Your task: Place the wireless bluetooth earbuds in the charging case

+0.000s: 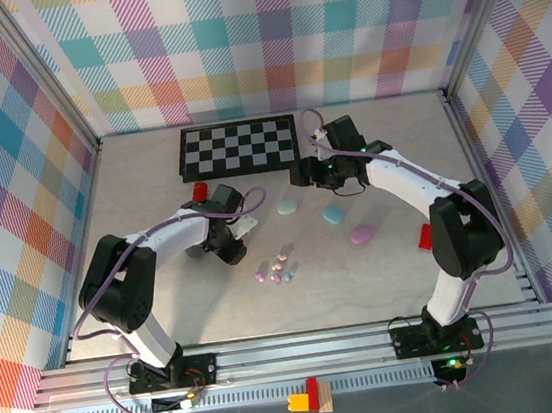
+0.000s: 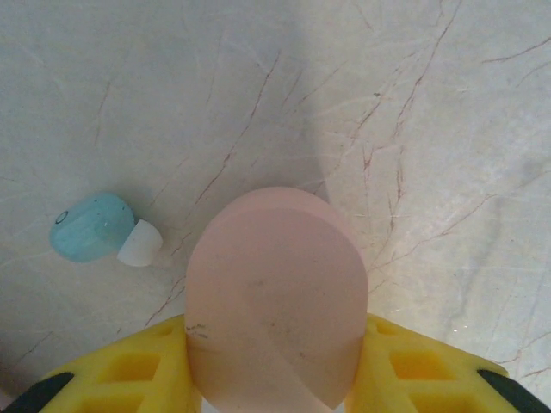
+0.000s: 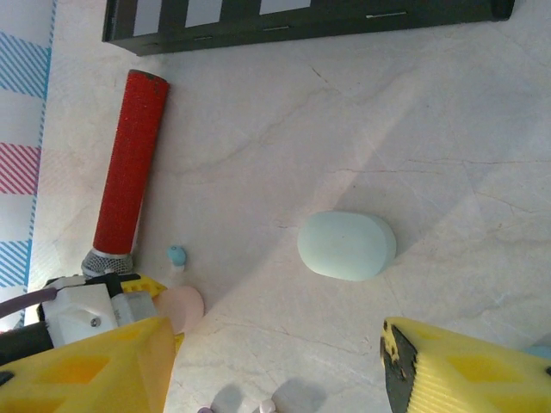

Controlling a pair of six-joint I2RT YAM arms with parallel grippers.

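Left jaws are clamped on the pink case, pinching it across its two sides, with the rounded end poking out past the tips. I can't tell from here whether the lid is open. Just left of those jaws and slightly ahead, a blue earbud with a white tip lies on the counter, close to the case but not touching it. In the top view, more earbuds sit in a small cluster off to the right of the left jaws.

Right jaws are apart with nothing between them but bare counter. A mint case lies ahead of the gap, closer to the right-hand finger.

My take on handling: these buds look super light, hard and glossy, basically little beans. I'd expect one to squirt sideways if it's pinched on the curve. I'd grab across the fat body, not the white tip, and keep the squeeze gentle. The case looks like a smooth rigid shell too, so gripping its flatter sides seems the right call, and it could twist if bumped while a bud goes in.
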